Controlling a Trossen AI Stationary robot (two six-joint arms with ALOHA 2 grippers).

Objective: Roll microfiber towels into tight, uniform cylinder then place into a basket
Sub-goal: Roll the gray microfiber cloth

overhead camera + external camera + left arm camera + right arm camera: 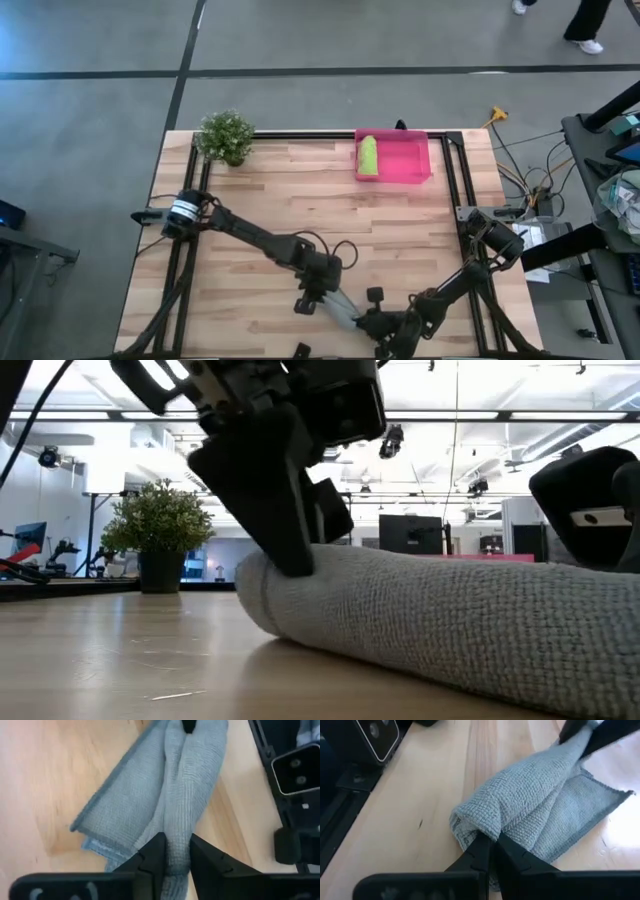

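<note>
On the wooden table (250, 200) (grey floor (90, 120) around), a potted plant (226, 136).

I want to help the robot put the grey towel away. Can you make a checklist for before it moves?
1. Grey towel rolled: not yet, one flap hangs loose.
2. Left gripper holding one end: ok, fingers around the towel.
3. Right gripper holding the other end: ok, pinched shut.
4. Room in the pink basket: ok, beside the green towel.
5. Path past the plant: ok.
</note>
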